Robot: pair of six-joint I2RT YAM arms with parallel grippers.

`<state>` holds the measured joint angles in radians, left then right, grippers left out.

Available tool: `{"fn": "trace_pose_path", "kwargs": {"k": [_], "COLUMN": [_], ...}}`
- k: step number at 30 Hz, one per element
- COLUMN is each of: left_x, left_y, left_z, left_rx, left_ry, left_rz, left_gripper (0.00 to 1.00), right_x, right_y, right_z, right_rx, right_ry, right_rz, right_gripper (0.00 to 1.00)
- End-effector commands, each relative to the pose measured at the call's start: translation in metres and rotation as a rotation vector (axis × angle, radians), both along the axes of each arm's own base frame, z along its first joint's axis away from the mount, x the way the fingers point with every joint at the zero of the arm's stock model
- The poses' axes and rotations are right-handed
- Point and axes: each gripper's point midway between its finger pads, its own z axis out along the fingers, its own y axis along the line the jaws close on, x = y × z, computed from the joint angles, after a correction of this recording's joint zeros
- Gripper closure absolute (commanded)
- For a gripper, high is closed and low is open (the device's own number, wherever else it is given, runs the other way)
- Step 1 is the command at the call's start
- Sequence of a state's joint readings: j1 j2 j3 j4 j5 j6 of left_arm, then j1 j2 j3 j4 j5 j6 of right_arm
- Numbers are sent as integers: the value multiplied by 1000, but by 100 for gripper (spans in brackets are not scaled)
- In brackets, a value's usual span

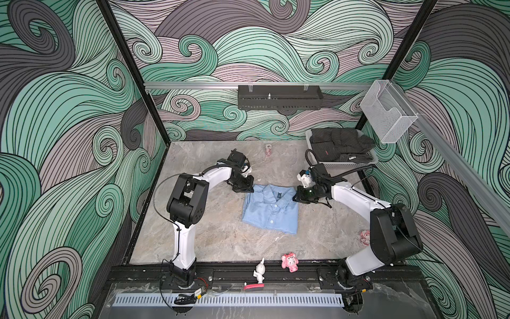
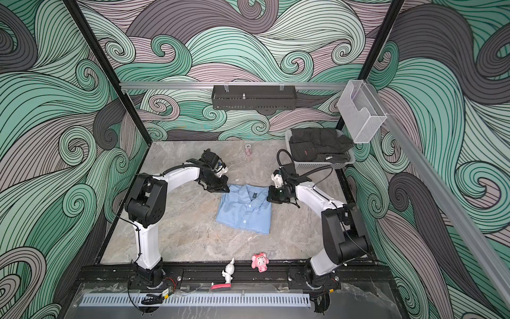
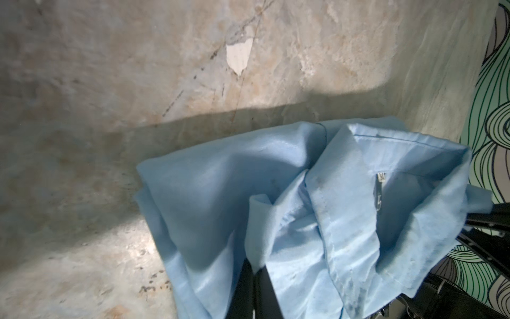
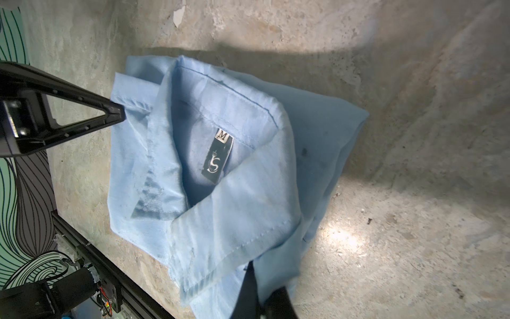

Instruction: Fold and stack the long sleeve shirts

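At the centre of the grey marbled bench point(image 1: 220, 243) lies the light-blue woven button-front shirt point(image 1: 271, 212), folded into a compact rectangle with its collar and dark neck label facing up. Folding looks finished, so the step in hand is, by my reading, straightening and shifting the shirt on the bench. The left end effector point(image 1: 246, 189) sits at the shirt's 11 o'clock corner, its jaws pinched together on the layered cloth beside the collar, as the left wrist view shows. The right end effector point(image 1: 298, 197) is clamped likewise on the 1 o'clock corner. The next move calls for an even release by both grippers, keeping the corners level so the layers do not slide open, with the folded shirt left in the middle of the bench
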<state>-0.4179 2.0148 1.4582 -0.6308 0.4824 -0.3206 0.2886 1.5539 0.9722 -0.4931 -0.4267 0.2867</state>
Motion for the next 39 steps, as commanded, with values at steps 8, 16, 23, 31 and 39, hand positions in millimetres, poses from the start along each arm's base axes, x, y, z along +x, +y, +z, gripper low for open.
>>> {"fn": "trace_pose_path", "kwargs": {"k": [8, 16, 23, 31, 39], "left_x": [-15, 1, 18, 19, -10], "left_y": [36, 59, 58, 72, 52], "left_z": [48, 18, -8, -15, 64], "left_rx": [33, 111, 125, 164, 113], "left_ry": [-178, -148, -107, -59, -220], "left_rz": [83, 183, 216, 253, 172], "left_gripper": [100, 100, 100, 82, 52], "right_x": [15, 40, 48, 28, -5], "right_y": [6, 9, 8, 1, -5], "right_z": [14, -12, -29, -5, 21], "right_rx": [-29, -85, -113, -66, -52], "right_ry": [-55, -59, -42, -63, -87], "right_rz": [27, 15, -6, -31, -19], "right_gripper": [97, 95, 70, 53, 53]}}
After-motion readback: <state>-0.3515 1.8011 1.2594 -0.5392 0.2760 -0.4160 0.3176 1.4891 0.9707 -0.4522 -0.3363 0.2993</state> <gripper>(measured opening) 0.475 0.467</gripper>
